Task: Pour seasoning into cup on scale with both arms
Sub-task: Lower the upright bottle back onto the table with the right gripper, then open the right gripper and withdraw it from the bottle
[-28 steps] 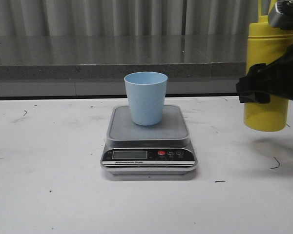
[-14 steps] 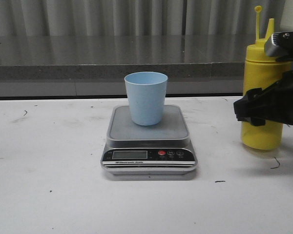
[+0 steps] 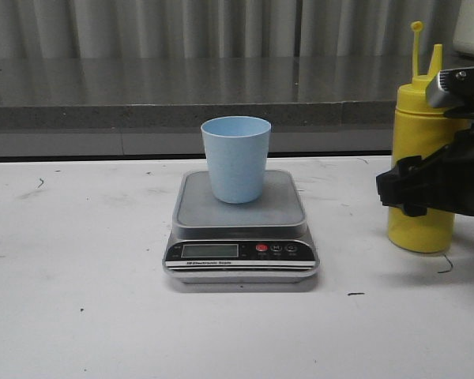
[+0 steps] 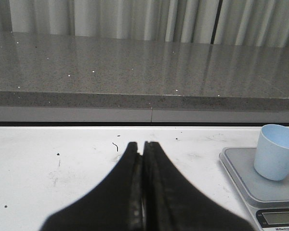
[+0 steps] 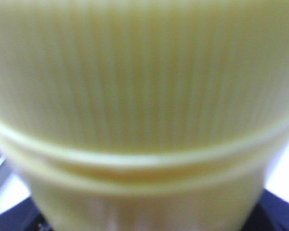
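The yellow seasoning bottle (image 3: 417,118) stands upright at the right of the table, its base at or just above the surface. My right gripper (image 3: 415,189) is shut around its middle. The bottle fills the right wrist view (image 5: 144,96) and the fingers show at the two bottom corners there. The pale blue cup (image 3: 235,158) stands upright on the silver scale (image 3: 288,209) at the table's centre. My left gripper (image 4: 143,144) is shut and empty over bare table to the left of the scale (image 4: 238,168) and cup (image 4: 275,151); it does not show in the front view.
A grey stone ledge (image 3: 142,95) runs along the back of the white table, with curtains behind it. The table surface (image 3: 79,268) has small dark scuff marks.
My right gripper has come down with the bottle, from held high above the table to about table level. The cup and scale have not moved.
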